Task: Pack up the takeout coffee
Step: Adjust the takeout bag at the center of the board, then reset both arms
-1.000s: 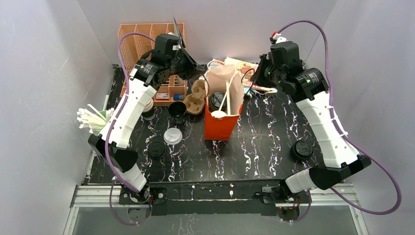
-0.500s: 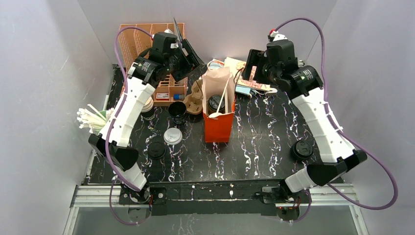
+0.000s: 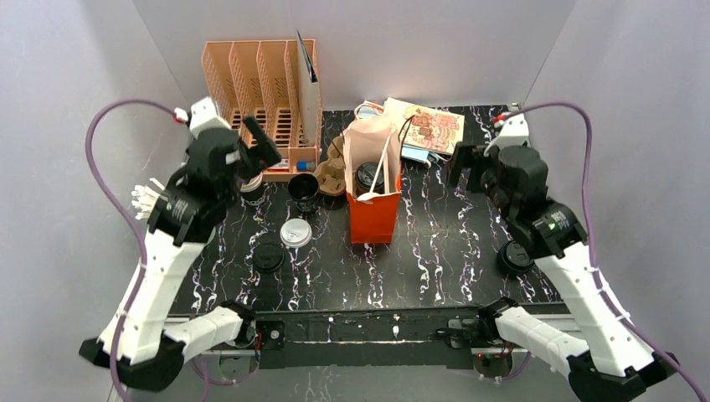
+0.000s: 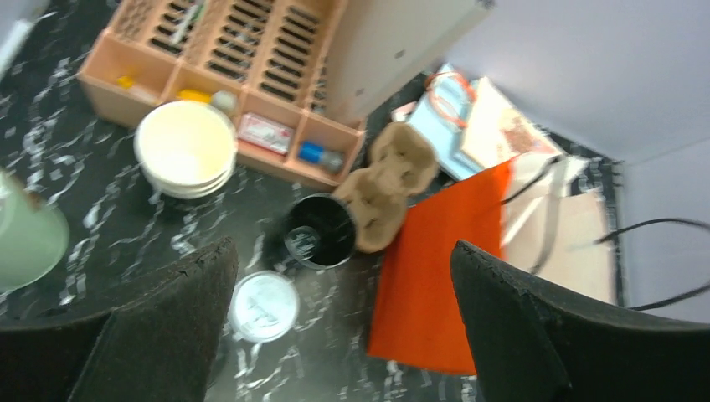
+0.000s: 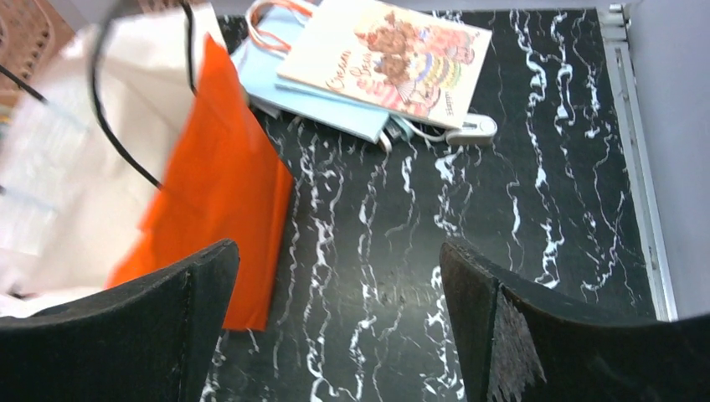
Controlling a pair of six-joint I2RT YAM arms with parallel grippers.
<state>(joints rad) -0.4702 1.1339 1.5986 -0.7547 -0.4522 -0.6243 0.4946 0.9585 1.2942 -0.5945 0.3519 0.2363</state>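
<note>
Black marble-veined table (image 3: 452,243), boxed in by plain grey walls on three sides. Left gripper (image 3: 259,144): arm rising from the near left corner, wrist held over the left part of the table beside a peach slotted organiser (image 3: 259,84); fingers spread wide, nothing between them; its wrist view looks down through the gap at an open black paper cup (image 4: 318,232). Right gripper (image 3: 469,163): forearm reaching up the right side, wrist bent to aim left at the bag and well apart from it; fingers likewise parted and empty. Orange paper bag (image 3: 373,213): upright at table centre, mouth open, white inside. Takeout coffee (image 3: 367,177): standing inside that bag, only its dark round lid showing, a white utensil leaning next to it. Cardboard cup carrier (image 3: 335,172): just left of the bag, touching the black paper cup. White lid (image 3: 295,232) and black lid (image 3: 268,255): flat, near left. Second black lid (image 3: 515,255): flat, right side. Stacked white bowls (image 4: 186,149): in front of the organiser. Flat printed bags (image 3: 423,126): rear right.
</note>
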